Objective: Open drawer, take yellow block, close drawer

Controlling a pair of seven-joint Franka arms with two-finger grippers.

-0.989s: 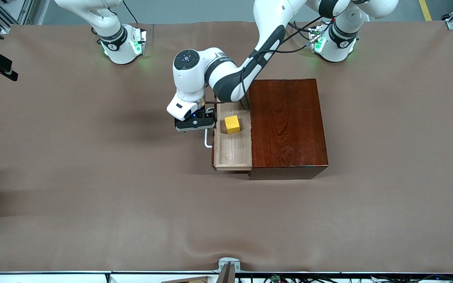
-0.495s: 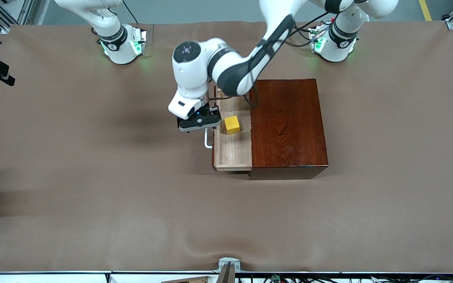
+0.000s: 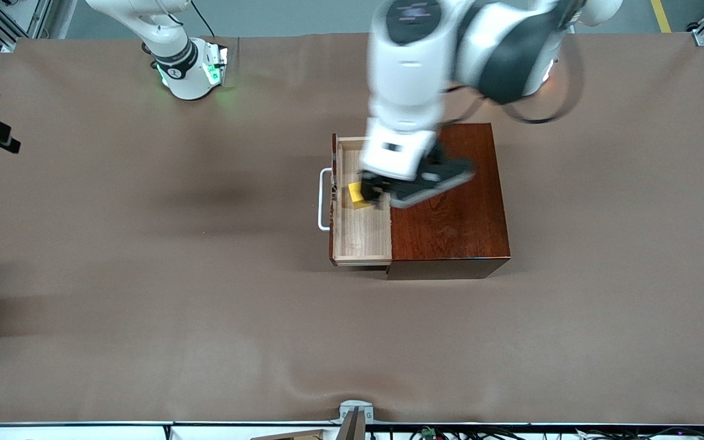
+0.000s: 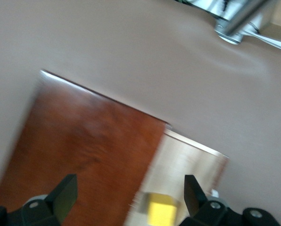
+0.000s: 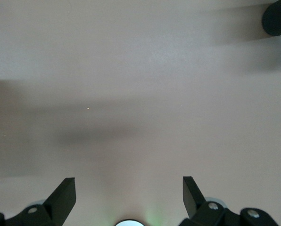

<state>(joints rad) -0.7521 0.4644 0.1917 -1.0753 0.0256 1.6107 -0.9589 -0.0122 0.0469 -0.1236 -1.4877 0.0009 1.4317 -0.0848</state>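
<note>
The drawer (image 3: 361, 235) stands pulled out of the dark reddish-brown box (image 3: 450, 226), its white handle (image 3: 324, 198) toward the right arm's end. The yellow block (image 3: 355, 195) lies in the drawer's pale tray, partly hidden by my left hand. My left gripper (image 3: 410, 186) hangs open and empty over the line where the tray meets the box top. In the left wrist view the block (image 4: 160, 213) shows between the fingers (image 4: 65, 193), below them, with the box top (image 4: 84, 155) beside it. My right gripper (image 5: 128, 193) is open and empty over bare table.
Brown cloth (image 3: 205, 305) covers the whole table. A dark round object (image 5: 277, 16) sits at the edge of the right wrist view. The right arm's base (image 3: 190, 67) stands at the table's back edge.
My left gripper has left the spot beside the drawer handle, risen and swung over the open drawer and box top. The drawer and block have not moved.
</note>
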